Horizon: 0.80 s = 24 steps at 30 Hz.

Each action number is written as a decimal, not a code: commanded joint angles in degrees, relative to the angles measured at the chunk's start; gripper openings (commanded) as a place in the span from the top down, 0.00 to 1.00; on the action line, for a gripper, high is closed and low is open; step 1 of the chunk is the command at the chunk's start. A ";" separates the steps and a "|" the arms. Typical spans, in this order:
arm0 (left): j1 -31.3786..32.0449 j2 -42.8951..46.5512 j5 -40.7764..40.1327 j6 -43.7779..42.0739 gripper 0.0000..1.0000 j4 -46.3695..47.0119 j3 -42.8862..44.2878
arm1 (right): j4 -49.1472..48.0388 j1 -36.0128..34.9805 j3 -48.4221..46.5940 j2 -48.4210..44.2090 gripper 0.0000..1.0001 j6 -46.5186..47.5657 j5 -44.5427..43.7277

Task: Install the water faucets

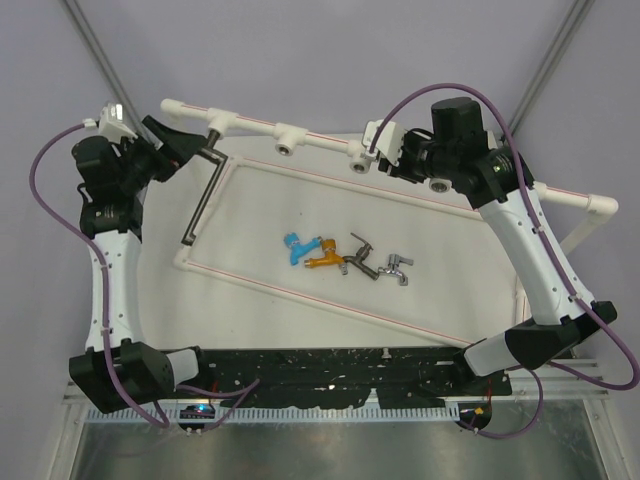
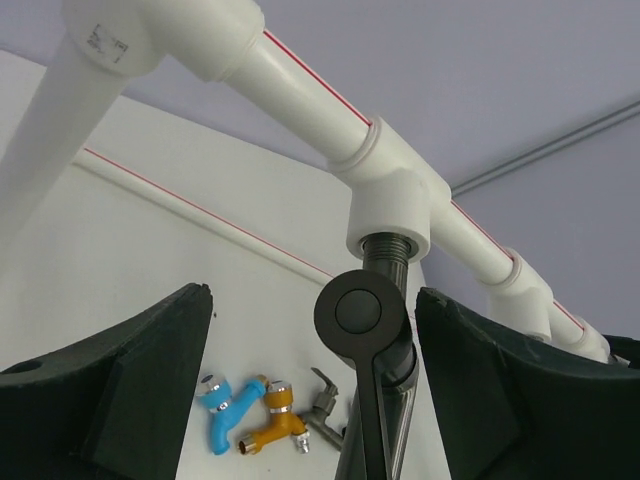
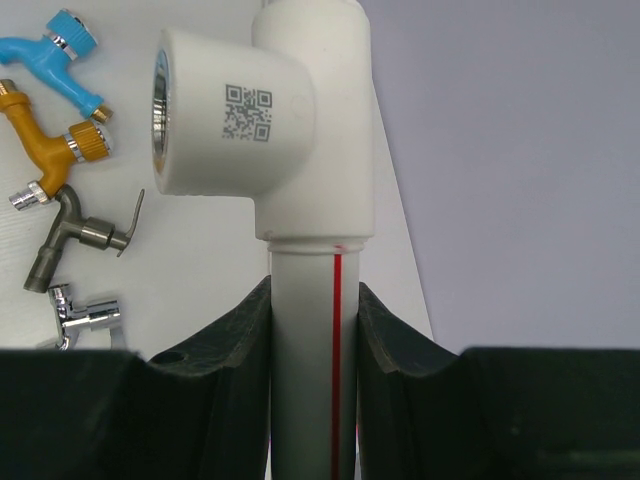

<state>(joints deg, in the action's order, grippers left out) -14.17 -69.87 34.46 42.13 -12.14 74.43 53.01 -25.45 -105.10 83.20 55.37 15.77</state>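
The big dark-grey metal faucet with the long straight arm [image 1: 203, 195] sat at the far left. Its threaded neck was in a socket of the white plastic pipe frame [image 1: 250, 122], and the arm pointed toward the near side. The left gripper [image 2: 312, 295] was wide open, a matte black finger on either side of the tap's round head, gripping nothing. The right gripper [image 3: 314, 290] was clamped on the red-striped far rail, just beside a QR-stickered tee fitting [image 3: 235, 120]. A small blue plastic tap [image 1: 293, 247], a small orange tap [image 1: 324, 256], a dull metal tap [image 1: 360, 255] and a shiny chrome tap [image 1: 397, 268] lay loose mid-table.
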 commanded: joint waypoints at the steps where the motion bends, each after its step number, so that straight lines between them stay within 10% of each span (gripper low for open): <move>1: -0.42 0.26 5.35 5.24 0.17 7.22 1.07 | 2.09 -1.71 0.51 -0.76 0.95 -1.32 8.93; 8: 0.81 2.80 3.52 -1.06 0.67 3.38 0.88 | 2.01 -1.71 0.42 -0.23 0.95 -1.41 9.02; 14: 8.97 3.24 -5.78 -22.57 0.99 -9.90 7.99 | 2.01 -1.71 0.33 -0.32 0.95 -1.58 9.19; 24: 35.86 2.72 -41.64 -65.04 0.87 -16.51 5.12 | 2.01 -1.71 0.07 -0.41 0.95 -1.59 9.02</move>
<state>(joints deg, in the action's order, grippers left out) 11.94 -66.19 0.82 -5.41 -23.20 82.70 53.25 -25.32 -105.10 83.15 55.33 15.84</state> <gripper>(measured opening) 0.323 0.360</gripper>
